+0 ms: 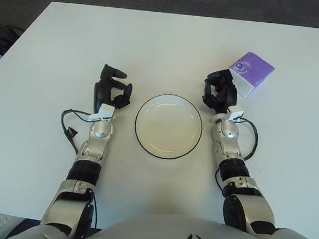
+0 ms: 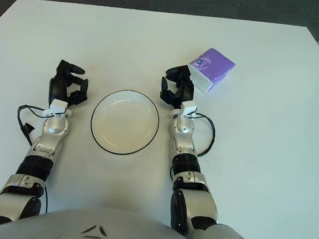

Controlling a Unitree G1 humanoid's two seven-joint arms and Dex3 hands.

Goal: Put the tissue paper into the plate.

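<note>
**Tissue paper at the right hand, plate not yet loaded**

Tissue paper [image 1: 251, 72], a purple pack with a white end, lies on the white desk [image 1: 166, 42] beyond the plate [image 1: 168, 126] and to its right, well clear of the rim. I have the right hand [image 1: 220, 91] sitting between plate and pack, fingers reaching toward the pack's white end. They show right against that end, but I can't tell whether they have closed on it or merely touch it, so I won't call it grasped. The pack looks flat on the desk, turned at an angle, its near corner pointing at the hand, which I judge makes that end the natural place to pinch.

My left hand [image 1: 111, 91] shows just left of the plate, fingers curled and holding nothing; it has no part in this step. The plate, white with a dark rim, sits between the two hands, a short inward carry from the pack.
</note>
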